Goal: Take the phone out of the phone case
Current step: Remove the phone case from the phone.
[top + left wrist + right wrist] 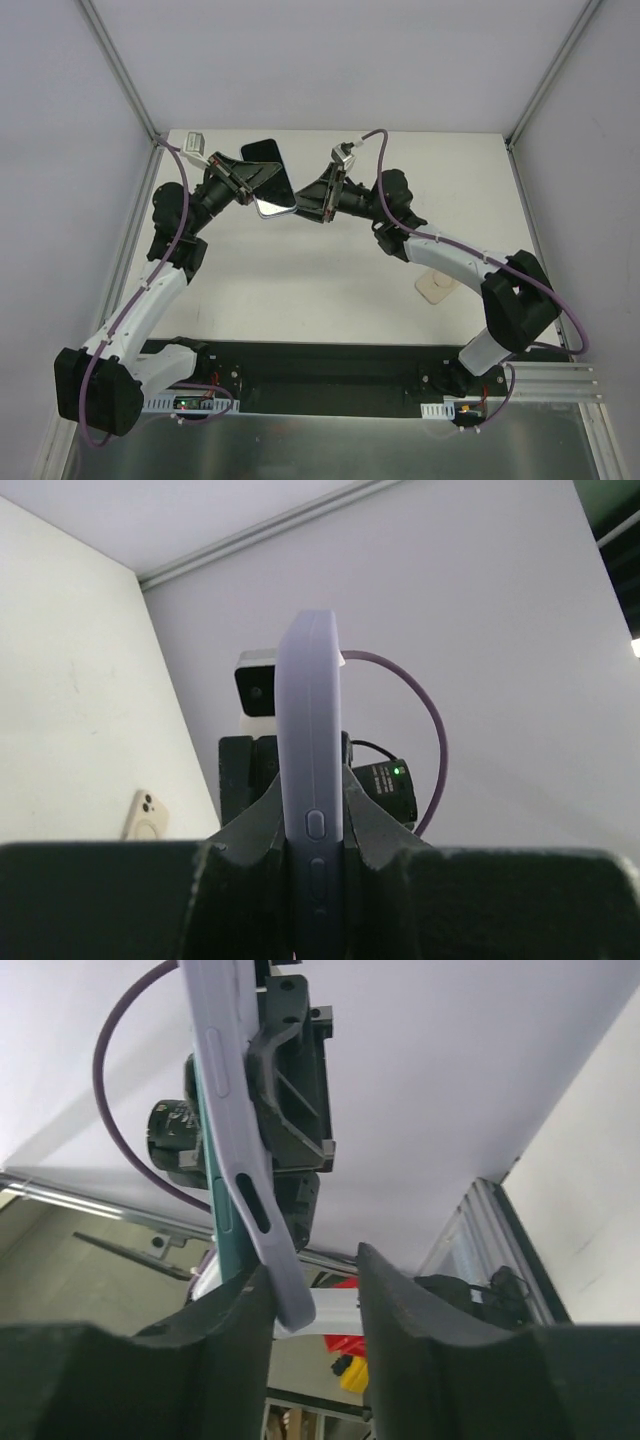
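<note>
A phone in a lavender case [272, 185] is held in the air over the back of the table. My left gripper [246, 180] is shut on it; in the left wrist view its jaws [312, 815] clamp the case's side edge [310, 720] by the buttons. My right gripper [312, 200] is at the phone's near corner. In the right wrist view the lavender case [235, 1110] is bent away from the teal phone edge [214, 1222]. The case's loose corner sits between the right gripper's [312, 1272] open fingers, against the left finger [240, 1310].
A beige phone-shaped object with a ring mark [436, 287] lies flat on the white table by the right arm; it also shows in the left wrist view [147, 815]. White walls and metal frame posts [120, 70] enclose the table.
</note>
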`<control>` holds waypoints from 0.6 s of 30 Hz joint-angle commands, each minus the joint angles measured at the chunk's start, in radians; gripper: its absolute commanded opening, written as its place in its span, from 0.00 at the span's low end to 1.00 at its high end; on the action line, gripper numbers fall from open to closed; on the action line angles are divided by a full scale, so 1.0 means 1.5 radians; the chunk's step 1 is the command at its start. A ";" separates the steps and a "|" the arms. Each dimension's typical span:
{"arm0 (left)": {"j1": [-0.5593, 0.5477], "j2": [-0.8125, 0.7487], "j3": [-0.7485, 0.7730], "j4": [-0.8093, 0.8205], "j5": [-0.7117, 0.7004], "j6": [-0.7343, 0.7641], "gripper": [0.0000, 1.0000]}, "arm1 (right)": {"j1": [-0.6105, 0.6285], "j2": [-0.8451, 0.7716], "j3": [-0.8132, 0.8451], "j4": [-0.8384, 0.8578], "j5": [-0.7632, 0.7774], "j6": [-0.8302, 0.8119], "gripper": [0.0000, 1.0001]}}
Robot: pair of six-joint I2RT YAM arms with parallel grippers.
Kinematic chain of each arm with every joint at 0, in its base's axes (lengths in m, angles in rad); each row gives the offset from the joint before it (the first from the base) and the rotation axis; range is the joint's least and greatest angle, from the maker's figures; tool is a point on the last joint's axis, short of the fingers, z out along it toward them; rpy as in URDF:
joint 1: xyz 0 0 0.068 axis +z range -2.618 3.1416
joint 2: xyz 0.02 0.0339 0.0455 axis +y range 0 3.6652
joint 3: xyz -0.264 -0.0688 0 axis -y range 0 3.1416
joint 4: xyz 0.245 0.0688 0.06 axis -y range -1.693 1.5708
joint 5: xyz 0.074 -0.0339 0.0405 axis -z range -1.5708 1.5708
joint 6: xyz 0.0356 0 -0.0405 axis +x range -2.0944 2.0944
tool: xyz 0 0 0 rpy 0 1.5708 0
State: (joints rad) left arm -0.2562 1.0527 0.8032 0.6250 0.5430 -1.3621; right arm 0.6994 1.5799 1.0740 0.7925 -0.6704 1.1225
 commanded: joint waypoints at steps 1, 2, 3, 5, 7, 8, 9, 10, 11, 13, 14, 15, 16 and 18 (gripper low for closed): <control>-0.046 -0.038 -0.010 -0.061 0.100 0.101 0.00 | -0.009 0.023 0.025 0.214 0.107 0.144 0.33; -0.046 -0.037 -0.016 -0.060 0.101 0.100 0.00 | -0.008 0.026 0.026 0.221 0.107 0.148 0.26; -0.046 -0.038 -0.020 -0.061 0.100 0.101 0.00 | -0.007 0.027 0.027 0.230 0.107 0.152 0.16; -0.047 -0.038 -0.032 -0.060 0.099 0.101 0.00 | -0.008 0.027 0.024 0.236 0.107 0.154 0.07; -0.047 -0.036 -0.036 -0.060 0.102 0.103 0.00 | -0.009 0.023 0.017 0.238 0.109 0.151 0.01; -0.047 -0.033 -0.036 -0.060 0.105 0.104 0.00 | -0.011 0.021 0.014 0.238 0.112 0.148 0.01; -0.048 -0.031 -0.035 -0.060 0.108 0.106 0.00 | -0.011 0.019 0.006 0.236 0.114 0.145 0.01; -0.048 -0.028 -0.035 -0.060 0.111 0.108 0.00 | -0.014 0.013 0.001 0.234 0.114 0.144 0.02; -0.048 -0.024 -0.035 -0.060 0.118 0.108 0.00 | -0.016 0.009 -0.004 0.226 0.116 0.133 0.01; -0.048 -0.019 -0.035 -0.060 0.121 0.110 0.00 | -0.023 -0.013 -0.024 0.173 0.120 0.111 0.01; -0.048 -0.015 -0.034 -0.060 0.125 0.111 0.00 | -0.027 -0.025 -0.032 0.143 0.123 0.090 0.02; -0.048 -0.013 -0.033 -0.063 0.127 0.115 0.02 | -0.030 -0.040 -0.038 0.056 0.132 0.042 0.01; -0.048 -0.012 -0.030 -0.068 0.128 0.119 0.08 | -0.036 -0.076 -0.046 0.000 0.142 0.003 0.01; -0.048 -0.007 -0.026 -0.081 0.130 0.134 0.41 | -0.038 -0.118 -0.041 -0.217 0.196 -0.126 0.01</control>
State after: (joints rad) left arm -0.2790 1.0481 0.7696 0.5232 0.5144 -1.2739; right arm 0.6968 1.5696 0.9844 0.8608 -0.6594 1.1645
